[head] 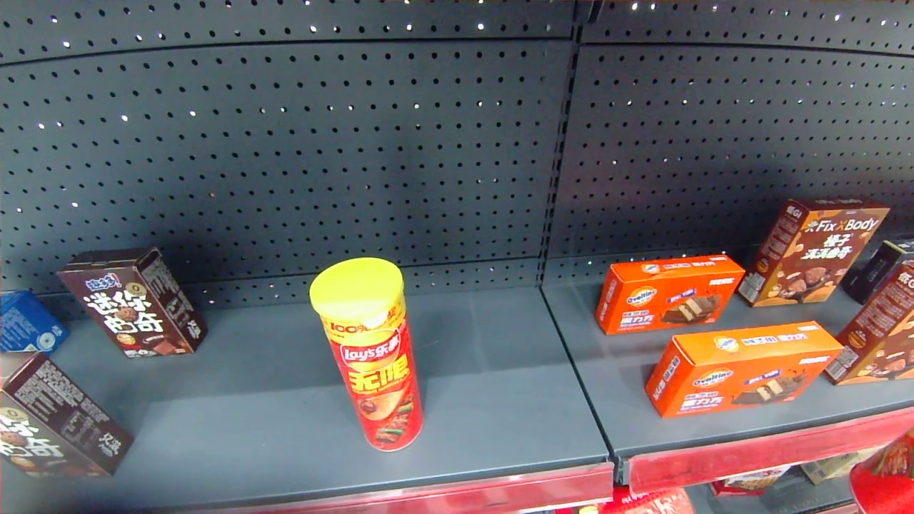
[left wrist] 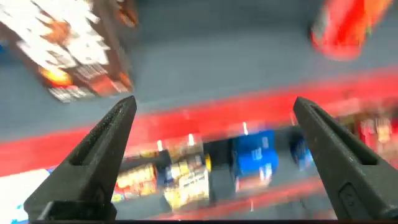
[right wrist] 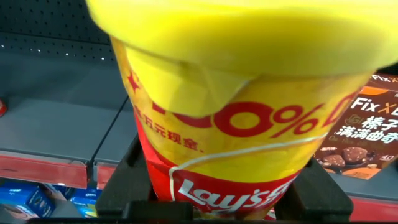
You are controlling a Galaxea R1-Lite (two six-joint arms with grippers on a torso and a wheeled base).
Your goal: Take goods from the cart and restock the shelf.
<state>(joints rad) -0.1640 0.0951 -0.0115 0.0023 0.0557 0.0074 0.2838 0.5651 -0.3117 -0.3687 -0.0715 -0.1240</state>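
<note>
Between the fingers of the right gripper (right wrist: pixel 221 186) sits a yellow-lidded chip can (right wrist: pixel 249 112), clamped, with the shelf (right wrist: pixel 56 118) beyond it. The left gripper (left wrist: pixel 214 102) gapes empty; past it, blurred, is perhaps a second can (left wrist: pixel 342 28).

Chip can (head: pixel 368 353): red body, yellow lid, yellow band under lid w/ red print, white-edged logo.
Shelf (head: pixel 485 371): dk grey. Front strip (head: pixel 464 492): red.
Back panel (head: pixel 285 157): dk grey, even grid of small holes, some glinting white.
Flat box (head: pixel 668 293) & nearer flat box (head: pixel 742 368): orange, white text, brown snack pic.
Brown box (head: pixel 132 303) & corner box (head: pixel 53 421): dk brown, white lettering.
Small box (head: pixel 25 321): blue.
Tall box (head: pixel 814 250): brown sides, gold-orange front.
Second can (right wrist: pixel 249 93), in right gripper (right wrist: pixel 221 186): yellow lid, yellow top w/ red numerals, red below. Gripper black.
Left gripper (left wrist: pixel 214 102): dk grey.
</note>
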